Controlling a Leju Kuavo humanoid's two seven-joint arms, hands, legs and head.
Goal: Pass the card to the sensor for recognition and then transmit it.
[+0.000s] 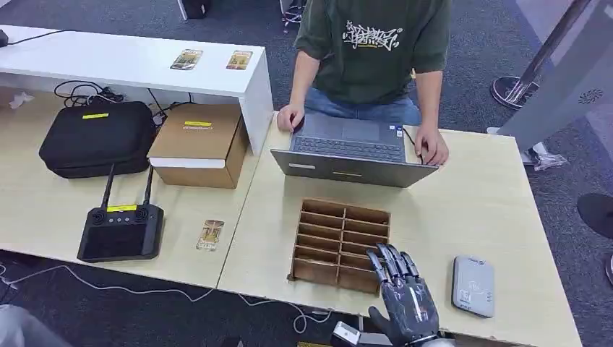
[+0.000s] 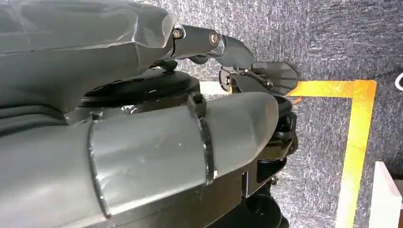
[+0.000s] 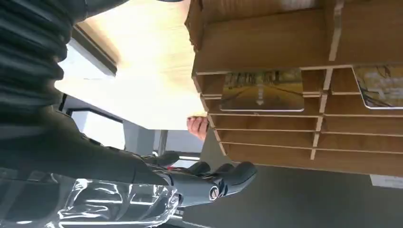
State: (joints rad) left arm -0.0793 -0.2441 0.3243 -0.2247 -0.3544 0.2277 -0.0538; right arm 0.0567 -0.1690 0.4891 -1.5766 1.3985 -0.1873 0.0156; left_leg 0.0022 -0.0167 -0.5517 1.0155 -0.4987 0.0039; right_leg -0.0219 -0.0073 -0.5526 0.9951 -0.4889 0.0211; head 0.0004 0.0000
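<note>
A wooden slotted rack (image 1: 338,244) stands on the table in front of me. In the right wrist view the rack (image 3: 285,47) holds two picture cards, one (image 3: 262,90) in a middle slot and another (image 3: 380,85) in the slot beside it. My right hand (image 1: 405,296) is at the rack's near right corner, fingers straight and apart, holding nothing; its fingers (image 3: 223,178) also show from the wrist. The grey card sensor (image 1: 473,285) lies flat to the right of that hand. My left hand (image 2: 228,71) hangs over the floor with nothing in it.
A person sits across the table with hands at the sides of a laptop (image 1: 350,152). Another card (image 1: 209,235) lies on the left table near a black controller (image 1: 119,231), a cardboard box (image 1: 201,143) and a black case (image 1: 94,137). Two cards (image 1: 186,59) (image 1: 239,60) lie on the white shelf.
</note>
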